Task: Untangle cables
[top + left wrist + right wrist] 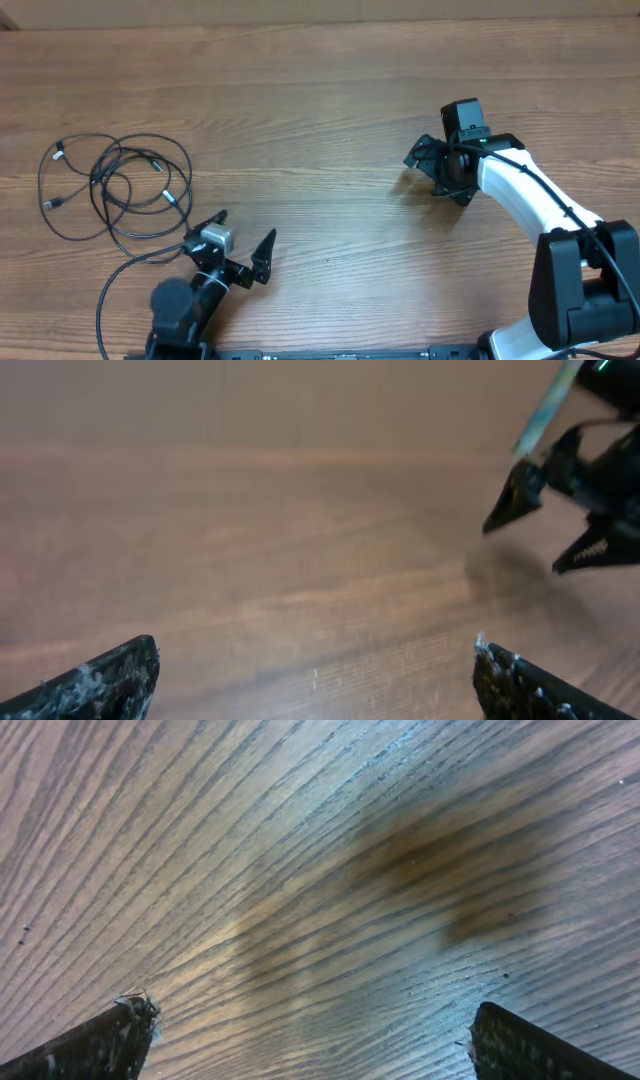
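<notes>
Though near cables, left claw agape

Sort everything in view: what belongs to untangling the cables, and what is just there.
Belongs to the job:
- cables, looped together at the table's left
- left gripper, open, beside the bundle
- right gripper, open, well off to the right

Just there:
- wooden table

surface: wooden table | lying on it: looped, tangled black cables, left side
</notes>
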Motion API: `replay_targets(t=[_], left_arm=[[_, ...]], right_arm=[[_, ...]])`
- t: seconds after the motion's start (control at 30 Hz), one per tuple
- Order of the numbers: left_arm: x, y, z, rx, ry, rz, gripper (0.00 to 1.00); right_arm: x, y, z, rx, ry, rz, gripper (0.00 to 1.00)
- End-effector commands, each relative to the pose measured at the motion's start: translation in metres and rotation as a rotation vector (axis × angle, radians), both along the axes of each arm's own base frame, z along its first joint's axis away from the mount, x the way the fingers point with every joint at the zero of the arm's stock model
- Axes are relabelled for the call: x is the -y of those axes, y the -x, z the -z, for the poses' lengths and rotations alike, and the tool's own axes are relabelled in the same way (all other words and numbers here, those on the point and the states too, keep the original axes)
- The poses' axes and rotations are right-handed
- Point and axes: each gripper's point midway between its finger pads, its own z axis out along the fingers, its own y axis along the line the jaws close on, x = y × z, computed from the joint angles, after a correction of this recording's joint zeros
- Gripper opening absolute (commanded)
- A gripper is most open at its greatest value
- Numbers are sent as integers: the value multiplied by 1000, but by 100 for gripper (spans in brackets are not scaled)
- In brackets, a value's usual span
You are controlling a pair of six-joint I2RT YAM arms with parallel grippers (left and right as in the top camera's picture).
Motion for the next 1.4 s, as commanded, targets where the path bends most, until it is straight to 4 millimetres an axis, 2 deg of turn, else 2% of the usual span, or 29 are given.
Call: replay_targets(t=[0.0,0.13,1.37], left_arm=[[-3,2,-18,91,-8,-14,100],[-2,4,-29,144,-4,-10,100],[-2,5,-29,144,-3,-4,99]], right_arm=[[2,-6,-10,36,5,2,100],[2,-6,-10,36,5,2,100],[2,-6,-10,36,5,2,100]])
